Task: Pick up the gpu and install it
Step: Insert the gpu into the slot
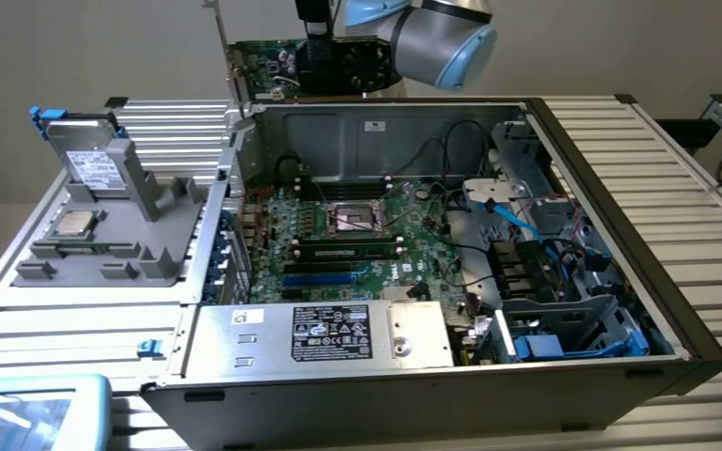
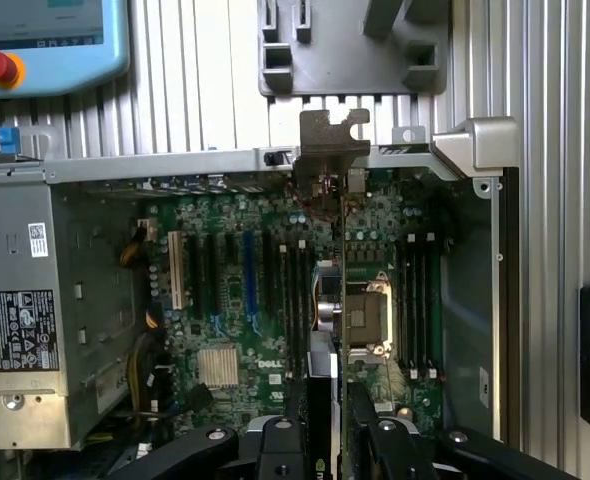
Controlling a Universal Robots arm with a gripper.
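Observation:
The gpu [image 1: 268,68] hangs in the air above the back wall of the open computer case [image 1: 587,160], green board facing the exterior view, its silver bracket [image 1: 221,38] at the exterior view's left end. My gripper [image 1: 326,58] is shut on the card. In the wrist view the gpu [image 2: 327,300] appears edge-on, running from my gripper [image 2: 327,425] to its silver bracket [image 2: 330,140], with a finger [image 2: 293,425] on each side. Below it lies the green motherboard [image 2: 225,300] with its blue expansion slot [image 2: 247,270].
A grey fixture [image 1: 123,225] on the slatted table at the exterior view's left holds a silver processor chip [image 1: 72,223]. The power supply [image 1: 323,334] fills the case's near end; blue cables [image 1: 511,216] and drive bays [image 1: 562,310] line its right side. A teach pendant [image 1: 23,413] sits nearby.

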